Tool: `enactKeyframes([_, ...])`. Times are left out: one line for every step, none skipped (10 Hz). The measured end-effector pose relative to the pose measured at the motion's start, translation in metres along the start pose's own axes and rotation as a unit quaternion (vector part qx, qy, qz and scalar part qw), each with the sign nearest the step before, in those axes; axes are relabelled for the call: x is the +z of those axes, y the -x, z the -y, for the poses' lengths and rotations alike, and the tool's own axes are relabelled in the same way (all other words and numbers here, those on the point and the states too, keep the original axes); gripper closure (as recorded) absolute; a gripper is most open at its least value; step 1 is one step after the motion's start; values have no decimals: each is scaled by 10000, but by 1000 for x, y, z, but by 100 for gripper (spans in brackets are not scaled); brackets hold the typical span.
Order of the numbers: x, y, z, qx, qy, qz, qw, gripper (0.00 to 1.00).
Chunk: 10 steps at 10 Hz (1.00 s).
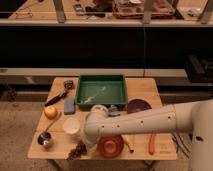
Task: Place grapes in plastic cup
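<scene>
Dim room, dark shelving behind, wooden table (143,90) in front. Camera view: gripper (89,146) low near table's front edge, below white arm (145,120); cannot tell whether it grasps anything. Grapes (77,150) on table just left of gripper. Plastic cup (71,126) upright, behind-left of gripper, apart from grapes. Orange bowl (110,146) just right of gripper.

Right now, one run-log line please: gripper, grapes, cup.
gripper: low over front of wooden table, beside dark purple grape bunch | grapes: on table, not in cup | round white plastic cup: upright behind grapes
</scene>
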Motion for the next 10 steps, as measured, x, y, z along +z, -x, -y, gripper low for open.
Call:
enactKeyframes([4, -1, 0, -46, 6, -32, 10000, 42])
enactKeyframes([6, -1, -1, -99, 10, -42, 9999, 50])
enactKeyframes([7, -2, 0, -213, 0, -37, 9998, 65])
enactKeyframes([4, -3, 0, -242, -10, -19, 9997, 73])
enactKeyframes([-2, -2, 1, -260, -32, -3, 9997, 81])
enactKeyframes([-12, -1, 4, -282, -77, 14, 9996, 91])
enactKeyframes([-30, 1, 8, -315, -148, 25, 9994, 98])
enactKeyframes([-53, 4, 13, -356, -240, 61, 9991, 100])
enactKeyframes([-76, 5, 17, -389, -355, 94, 9986, 100])
enactKeyframes([-103, 6, 22, -419, -504, 125, 9978, 100])
